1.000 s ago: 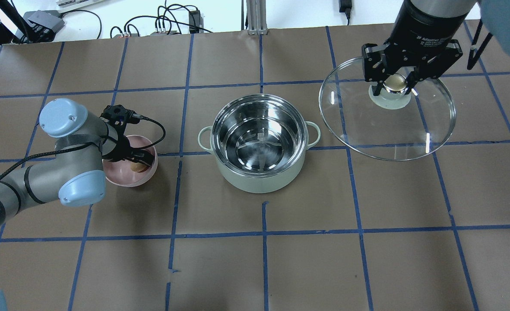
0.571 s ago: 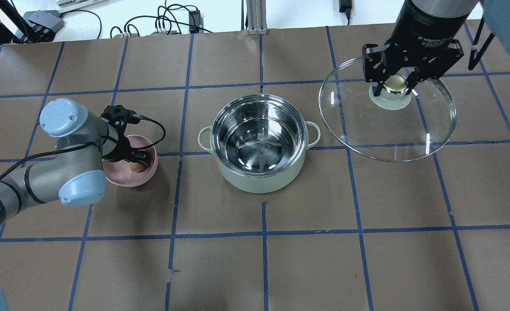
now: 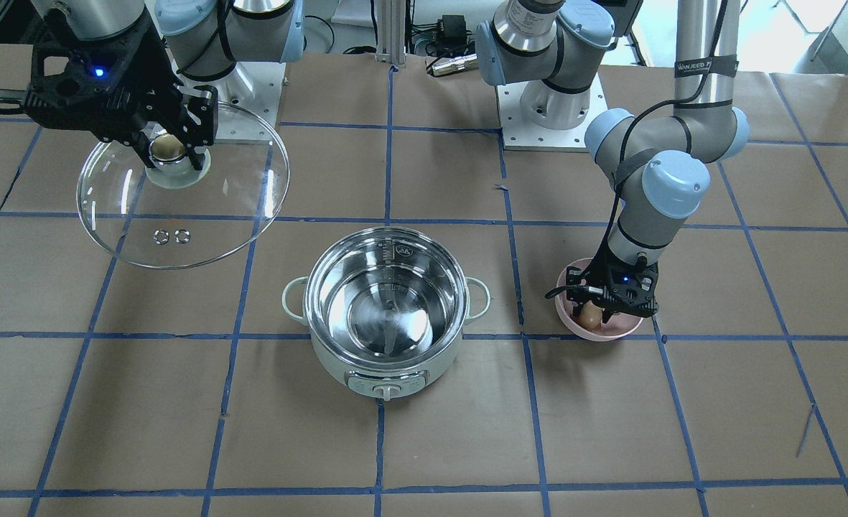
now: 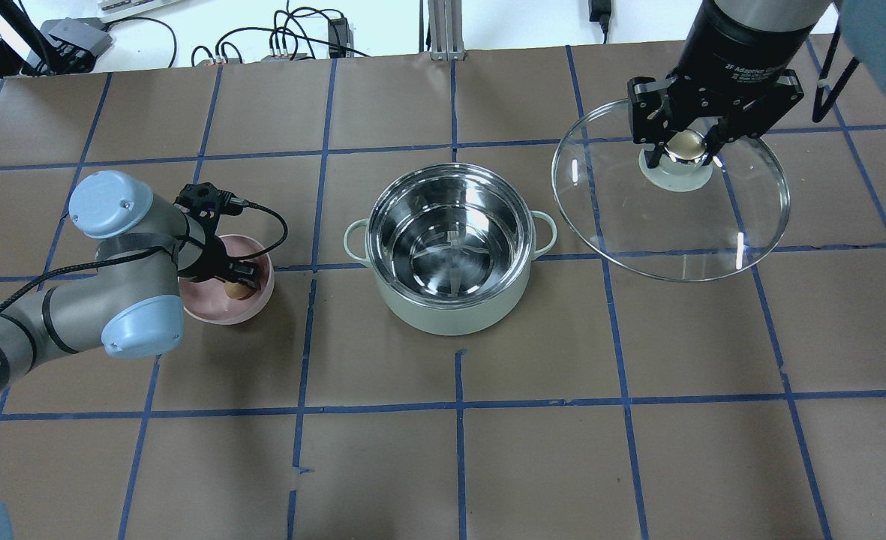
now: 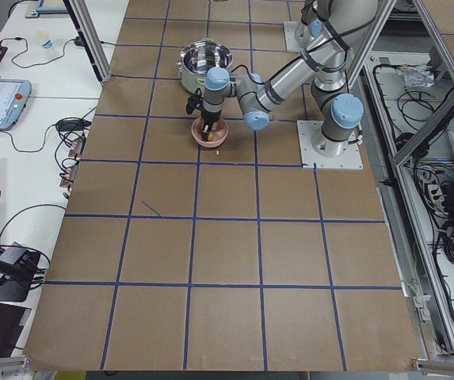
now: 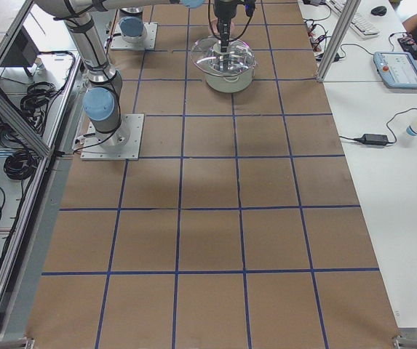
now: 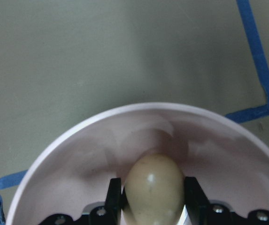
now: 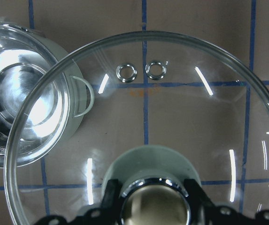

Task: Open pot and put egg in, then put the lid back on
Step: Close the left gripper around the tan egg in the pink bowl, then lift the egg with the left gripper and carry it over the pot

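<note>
The mint-green pot stands open mid-table, its steel inside empty; it also shows in the front view. My right gripper is shut on the tan knob of the clear glass lid and holds it in the air to the pot's right; the lid also shows in the front view and the right wrist view. My left gripper is down in the pink bowl, its fingers against both sides of the brown egg, also seen in the overhead view and front view.
The table is brown paper with a blue tape grid. Cables and power gear lie along the far edge. The arm bases stand at the robot's side of the table.
The right gripper with the lid has not moved. The left gripper stays in the pink bowl at the egg.
</note>
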Controlling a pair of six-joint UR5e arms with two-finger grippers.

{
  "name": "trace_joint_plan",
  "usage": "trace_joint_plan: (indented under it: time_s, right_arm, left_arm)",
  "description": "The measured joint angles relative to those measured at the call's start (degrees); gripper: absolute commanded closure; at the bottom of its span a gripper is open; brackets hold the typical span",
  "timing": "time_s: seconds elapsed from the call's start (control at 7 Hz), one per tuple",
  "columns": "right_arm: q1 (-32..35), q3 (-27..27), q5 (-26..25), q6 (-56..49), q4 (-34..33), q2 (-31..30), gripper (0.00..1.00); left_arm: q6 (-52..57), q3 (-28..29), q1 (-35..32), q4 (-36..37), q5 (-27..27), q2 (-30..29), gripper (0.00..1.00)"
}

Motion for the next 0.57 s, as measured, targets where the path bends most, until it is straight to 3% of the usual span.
trace_joint_plan:
  time_s: [0.57]
  right_arm:
    - [0.35, -0.02, 0.14, -0.20, 0.10, -0.02, 1.00]
  left_arm:
    - [-1.41, 0.84, -0.02, -1.01, 0.39, 1.19, 0.87]
